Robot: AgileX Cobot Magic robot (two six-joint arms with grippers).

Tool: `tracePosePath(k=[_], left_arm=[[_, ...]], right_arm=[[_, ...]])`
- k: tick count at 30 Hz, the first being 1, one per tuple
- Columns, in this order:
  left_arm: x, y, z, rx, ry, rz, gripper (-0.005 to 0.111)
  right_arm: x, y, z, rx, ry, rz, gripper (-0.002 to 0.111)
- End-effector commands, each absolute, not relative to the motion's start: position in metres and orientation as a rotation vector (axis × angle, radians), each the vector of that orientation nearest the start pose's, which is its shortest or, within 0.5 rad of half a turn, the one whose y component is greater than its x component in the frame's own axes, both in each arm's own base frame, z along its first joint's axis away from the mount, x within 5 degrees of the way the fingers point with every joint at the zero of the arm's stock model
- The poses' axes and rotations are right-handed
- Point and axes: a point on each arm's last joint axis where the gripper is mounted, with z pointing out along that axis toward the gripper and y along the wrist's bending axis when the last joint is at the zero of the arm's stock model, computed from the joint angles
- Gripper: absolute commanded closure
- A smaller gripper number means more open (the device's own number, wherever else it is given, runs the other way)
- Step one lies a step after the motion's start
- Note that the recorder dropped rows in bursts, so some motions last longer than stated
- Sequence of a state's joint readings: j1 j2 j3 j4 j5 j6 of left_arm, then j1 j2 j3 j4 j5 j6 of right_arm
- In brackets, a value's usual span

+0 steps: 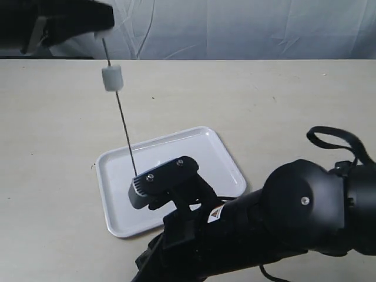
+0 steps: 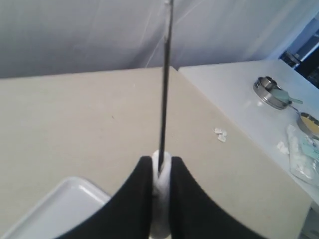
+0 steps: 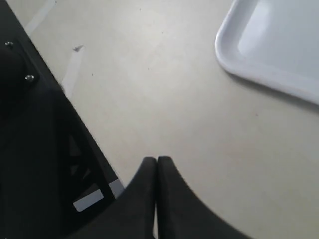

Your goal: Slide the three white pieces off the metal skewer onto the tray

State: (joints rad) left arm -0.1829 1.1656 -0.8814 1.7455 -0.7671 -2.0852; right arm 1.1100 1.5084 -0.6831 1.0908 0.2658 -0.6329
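Note:
The tray [image 1: 202, 150] lies flat on the beige table. The metal skewer [image 1: 122, 120] runs from my left gripper [image 1: 104, 26] at the upper left down the picture to a point over the tray. One white piece [image 1: 111, 77] is threaded on it a little way from that gripper. In the left wrist view my left gripper [image 2: 161, 162] is shut on another white piece [image 2: 160, 199], and the skewer [image 2: 163, 89] sticks out of that piece. My right gripper [image 3: 157, 160] is shut with nothing showing between its fingers, over bare table beside a tray corner [image 3: 279, 45].
My right arm's bulky black body [image 1: 282, 223] fills the lower right, and its wrist [image 1: 167, 176] overhangs the tray's near side. A neighbouring white table holds a metal bowl [image 2: 269, 92], packets [image 2: 304, 149] and small scraps [image 2: 220, 134]. A pale curtain closes the back.

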Motion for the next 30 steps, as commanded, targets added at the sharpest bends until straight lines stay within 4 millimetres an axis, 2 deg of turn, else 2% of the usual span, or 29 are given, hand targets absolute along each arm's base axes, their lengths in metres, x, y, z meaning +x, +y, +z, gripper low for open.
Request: tracePosePath(k=[1,5,7,10,12,14,17,22,27,30], left_arm=[[0.21,-0.1,0.323,0.47,1.994,-1.136,0.107],[0.207,-0.095,0.307,0.471,2.028,-1.117,0.107],[0.206,-0.09,0.3,0.457,2.042,-1.107,0.107],[0.206,-0.082,0.291,0.416,2.067,-1.105,0.107],[0.204,-0.08,0.286,0.401,2.083,-1.111,0.107],[0.202,-0.08,0.282,0.374,2.106,-1.128,0.107],[0.199,-0.082,0.279,0.369,2.122,-1.178,0.107],[0.197,-0.083,0.28,0.363,2.129,-1.207,0.107],[0.197,-0.087,0.275,0.4,2.152,-1.293,0.107],[0.197,-0.089,0.274,0.402,2.146,-1.349,0.107]], right_arm=[[0.106,0.256,0.196,-1.006,2.411,0.895,0.109],[0.106,0.256,0.196,-1.008,2.41,0.897,0.108],[0.106,0.256,0.199,-0.989,2.401,0.901,0.1],[0.108,0.254,0.205,-0.939,2.374,0.905,0.073],[0.111,0.253,0.211,-0.868,2.352,0.909,0.048],[0.115,0.252,0.218,-0.789,2.322,0.909,0.033],[0.12,0.25,0.229,-0.719,2.264,0.911,0.036],[0.123,0.258,0.25,-0.707,2.199,0.968,0.049],[0.128,0.267,0.272,-0.687,2.131,1.014,0.046],[0.13,0.268,0.275,-0.666,2.115,1.01,0.046]])
